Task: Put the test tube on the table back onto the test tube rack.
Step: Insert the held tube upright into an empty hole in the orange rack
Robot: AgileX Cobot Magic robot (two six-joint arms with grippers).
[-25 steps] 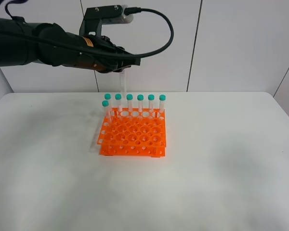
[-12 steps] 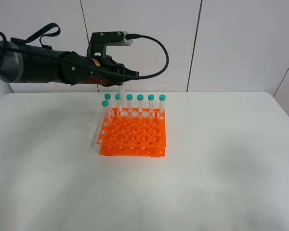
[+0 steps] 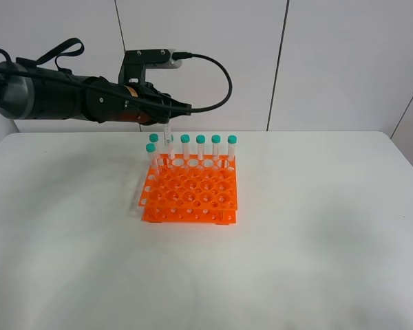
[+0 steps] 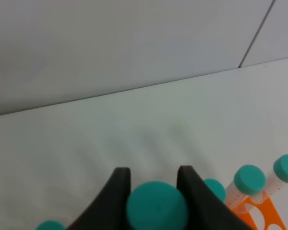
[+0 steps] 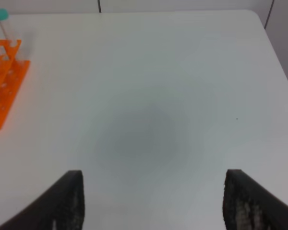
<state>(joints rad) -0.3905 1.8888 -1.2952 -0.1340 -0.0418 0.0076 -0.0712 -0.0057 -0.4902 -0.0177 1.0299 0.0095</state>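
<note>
Test tube point(image 3: 168, 139), clamped in left gripper point(image 3: 169, 124), now lowered toward test tube rack point(image 3: 193, 199) back row, insertion likely next; right gripper point(image 5: 153, 199) apart, empty.

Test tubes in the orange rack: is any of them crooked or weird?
One test tube leans a little: the left gripper holds it by its cap over the back row of the test tube rack. Nothing looks spilled or broken.

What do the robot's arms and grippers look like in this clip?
The left arm is a black tube with an orange band, a looping black cable and a bracket-mounted camera. Both the left gripper and right gripper have matte black fingers.
</note>
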